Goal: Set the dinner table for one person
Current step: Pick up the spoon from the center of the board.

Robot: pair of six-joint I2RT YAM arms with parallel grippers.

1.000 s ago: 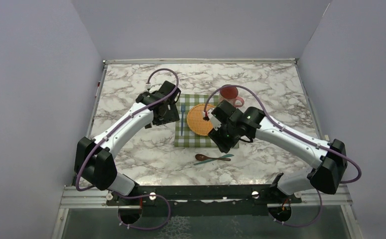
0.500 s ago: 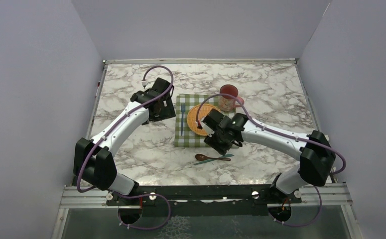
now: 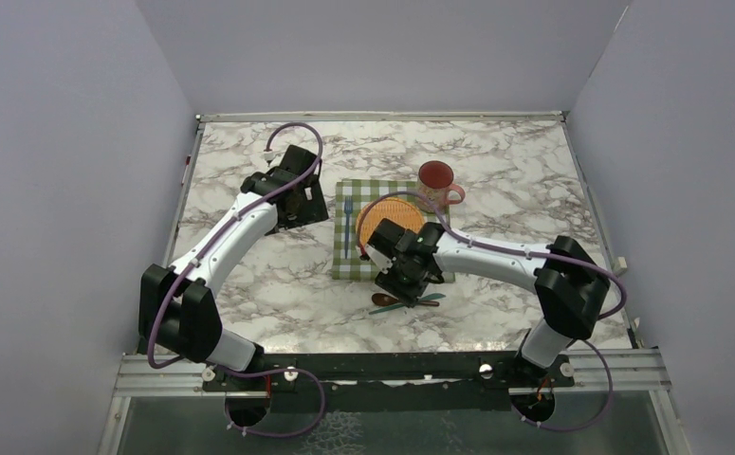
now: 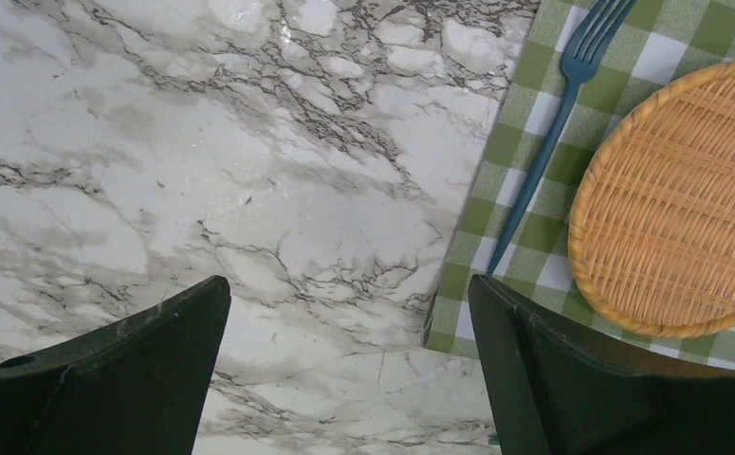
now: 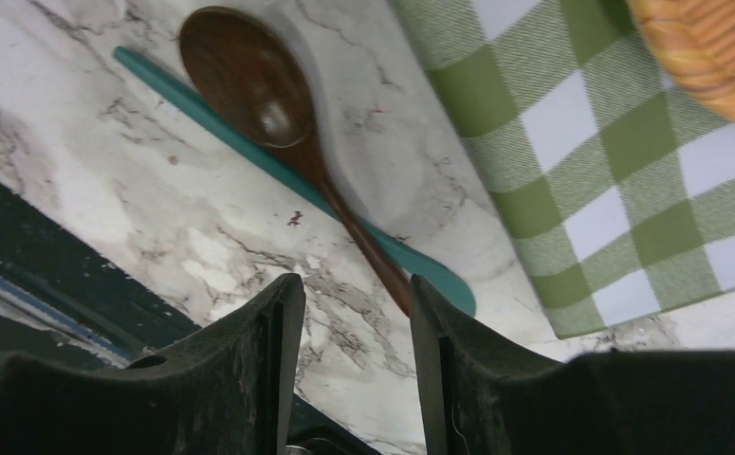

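Note:
On the marble dinner table (image 3: 249, 284) lies a green checked cloth (image 3: 344, 265) with a wicker plate (image 3: 382, 210) and a blue fork (image 3: 347, 223) on it. A red mug (image 3: 436, 180) stands behind the plate. A brown wooden spoon (image 5: 249, 81) lies across a teal knife (image 5: 221, 128) on the marble in front of the cloth. My right gripper (image 5: 356, 289) hangs just above the spoon's handle end, jaws partly open with nothing between them. My left gripper (image 4: 349, 289) is wide open over bare marble, left of the cloth (image 4: 505, 190) and fork (image 4: 553, 142).
The table's dark metal front frame (image 5: 41, 246) runs in front of the spoon and knife. Grey walls enclose the table on three sides. The right arm reaches across the cloth's near right corner (image 5: 572, 161).
My right gripper has swung from above the plate toward the near edge, over the spoon and knife, its jaws narrowing slightly. My left gripper has shifted slightly left, away from the cloth.

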